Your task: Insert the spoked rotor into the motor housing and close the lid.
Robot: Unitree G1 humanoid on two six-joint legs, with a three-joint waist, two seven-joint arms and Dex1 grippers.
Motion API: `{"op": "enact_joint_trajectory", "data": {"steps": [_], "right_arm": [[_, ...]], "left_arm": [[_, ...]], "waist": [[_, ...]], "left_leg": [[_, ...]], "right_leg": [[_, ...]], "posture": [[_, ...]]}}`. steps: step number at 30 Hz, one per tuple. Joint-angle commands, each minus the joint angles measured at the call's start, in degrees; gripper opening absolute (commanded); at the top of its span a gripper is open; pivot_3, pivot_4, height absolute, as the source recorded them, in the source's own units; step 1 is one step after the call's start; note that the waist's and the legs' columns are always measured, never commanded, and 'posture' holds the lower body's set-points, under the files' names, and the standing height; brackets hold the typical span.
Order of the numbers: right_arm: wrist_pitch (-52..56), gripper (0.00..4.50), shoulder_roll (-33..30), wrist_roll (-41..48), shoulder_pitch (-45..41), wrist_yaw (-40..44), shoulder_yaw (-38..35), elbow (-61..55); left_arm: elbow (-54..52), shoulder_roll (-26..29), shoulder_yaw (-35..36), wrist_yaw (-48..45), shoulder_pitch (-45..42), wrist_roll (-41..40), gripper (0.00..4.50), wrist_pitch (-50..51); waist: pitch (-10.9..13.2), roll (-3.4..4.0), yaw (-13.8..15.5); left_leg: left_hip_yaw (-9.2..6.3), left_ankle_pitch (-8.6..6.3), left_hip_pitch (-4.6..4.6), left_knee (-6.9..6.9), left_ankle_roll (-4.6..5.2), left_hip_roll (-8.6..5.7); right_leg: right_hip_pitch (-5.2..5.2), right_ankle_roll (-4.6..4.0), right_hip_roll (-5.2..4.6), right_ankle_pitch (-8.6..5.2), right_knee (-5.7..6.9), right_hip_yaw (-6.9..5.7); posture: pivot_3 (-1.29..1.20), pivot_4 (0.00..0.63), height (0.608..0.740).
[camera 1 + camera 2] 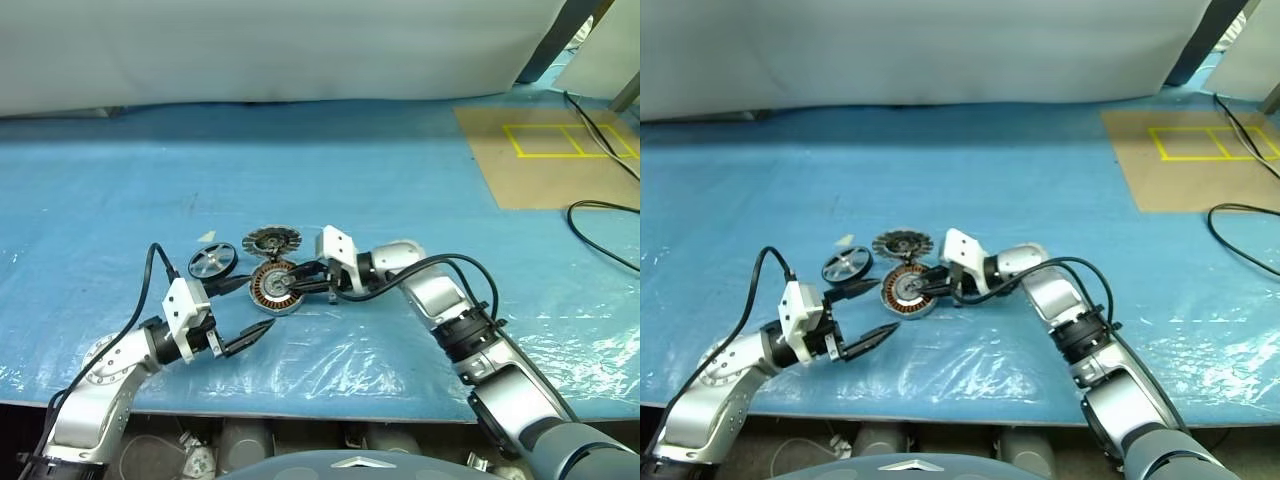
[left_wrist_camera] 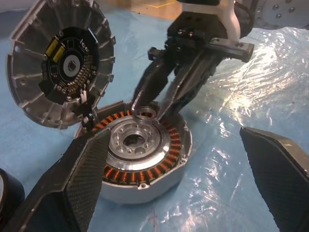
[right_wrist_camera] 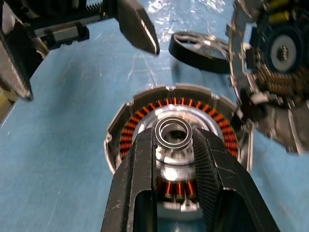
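Steel ring [image 3: 173,134], pinched in the right tool [image 3: 174,145] above the housing [image 2: 140,159], could slip; left tool [image 1: 245,338] was spread.

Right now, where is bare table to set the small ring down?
Bare sheet lies beyond the lid toward the white backdrop, and right of the right gripper. Crowded: spoked rotor, motor housing and left gripper cluster together.

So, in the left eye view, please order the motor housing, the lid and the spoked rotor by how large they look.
1. motor housing
2. lid, close to the housing in look, and tilted, so unsure
3. spoked rotor, smallest
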Motion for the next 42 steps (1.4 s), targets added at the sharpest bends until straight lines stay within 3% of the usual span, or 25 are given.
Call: {"op": "enact_joint_trajectory", "data": {"steps": [1, 12, 42], "right_arm": [[-2.1, 0.66, 0.7, -0.4, -1.9, 0.9, 0.3, 0.2], [-5.8, 0.66, 3.3, -4.3, -3.6, -0.6, 1.2, 8.9], [-5.9, 0.66, 3.8, -6.6, -4.0, 0.4, 1.6, 8.5]], "left_arm": [[-3.1, -0.2, 0.3, 1.3, 1.0, 0.0, 4.5, -0.6], [-3.4, -1.1, -0.6, 3.3, 1.3, 0.9, 4.5, -0.9], [-0.9, -1.1, -0.6, 2.7, 0.3, 1.2, 4.5, -1.6]], "waist": [[0.0, 0.0, 0.0], [0.0, 0.0, -0.1], [0.0, 0.0, -0.1]], "left_leg": [[-0.01, 0.0, -0.02, -0.01, 0.0, 0.01], [-0.01, 0.0, 0.12, 0.04, 0.0, 0.03], [-0.01, 0.0, 0.18, 0.05, 0.01, 0.04]], "right_leg": [[-0.01, 0.0, 0.01, 0.0, 0.01, -0.03], [0.06, -0.01, 0.01, -0.01, 0.07, -0.03], [0.11, -0.01, 0.02, 0.0, 0.1, -0.03]], "posture": [[0.0, 0.15, 0.74], [0.0, 0.15, 0.74], [0.0, 0.15, 0.74]]}}
